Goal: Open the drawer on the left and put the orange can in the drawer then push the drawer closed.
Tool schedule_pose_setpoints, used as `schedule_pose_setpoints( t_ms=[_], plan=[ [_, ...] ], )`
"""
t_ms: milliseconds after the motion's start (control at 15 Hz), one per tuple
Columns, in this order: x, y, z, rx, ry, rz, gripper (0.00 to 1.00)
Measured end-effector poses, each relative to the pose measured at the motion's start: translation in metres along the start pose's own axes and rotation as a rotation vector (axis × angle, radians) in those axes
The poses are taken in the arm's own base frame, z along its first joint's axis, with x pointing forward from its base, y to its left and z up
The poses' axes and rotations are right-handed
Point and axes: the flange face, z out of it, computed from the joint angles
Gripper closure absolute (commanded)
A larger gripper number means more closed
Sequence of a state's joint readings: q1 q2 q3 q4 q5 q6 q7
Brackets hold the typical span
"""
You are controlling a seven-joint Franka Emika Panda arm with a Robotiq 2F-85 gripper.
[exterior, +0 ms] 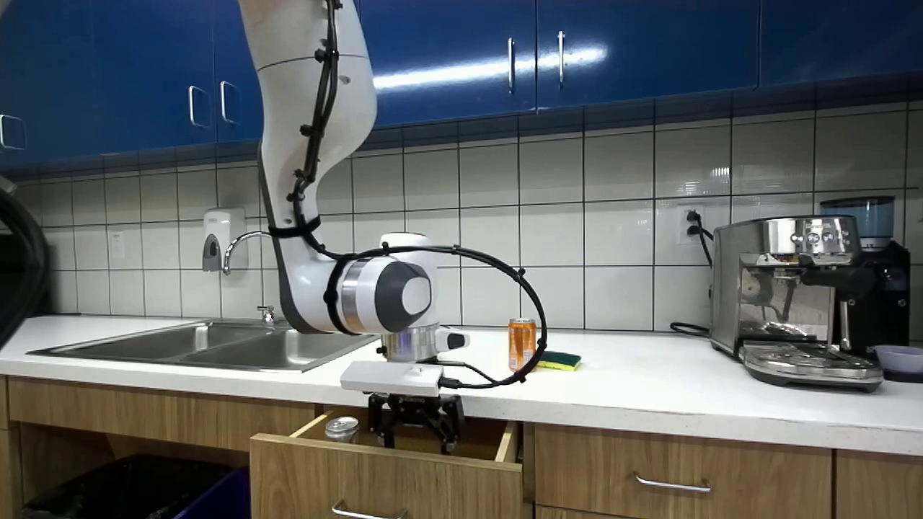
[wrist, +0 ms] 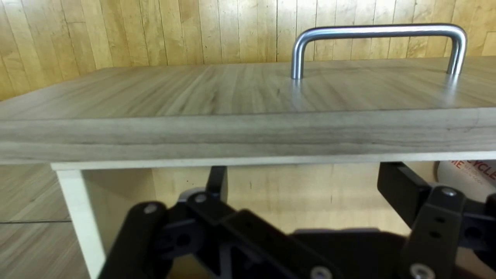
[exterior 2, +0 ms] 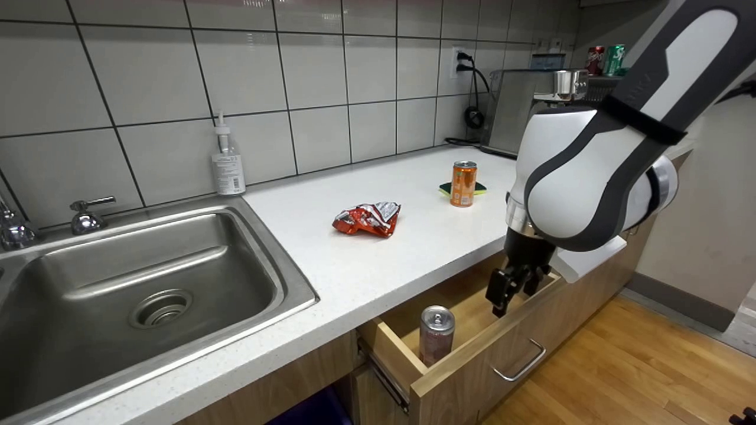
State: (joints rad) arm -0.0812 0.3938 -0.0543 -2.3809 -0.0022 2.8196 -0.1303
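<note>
Nearest, the front edge of the drawer (exterior: 389,472) juts past the counter (exterior: 634,378); above hangs the gripper (exterior: 418,444), spread wide, right of a silver-topped can (exterior: 342,428) inside. Farther right, the orange can (exterior: 520,344) stands upright before a sponge (exterior: 562,359), counter stretching rightward.

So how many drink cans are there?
4: the orange can on the counter, a silver-topped can in the open drawer, and a red can and a green can beyond the coffee machine. The arm may hide more.
</note>
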Motion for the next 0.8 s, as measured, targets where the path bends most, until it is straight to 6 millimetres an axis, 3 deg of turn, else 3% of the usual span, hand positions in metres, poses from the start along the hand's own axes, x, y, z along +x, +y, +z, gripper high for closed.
schedule_pose_setpoints(
  t_ms=[800],
  plan=[
    [-0.043,-0.006,0.003,0.021,-0.055,0.029,0.0]
  ],
)
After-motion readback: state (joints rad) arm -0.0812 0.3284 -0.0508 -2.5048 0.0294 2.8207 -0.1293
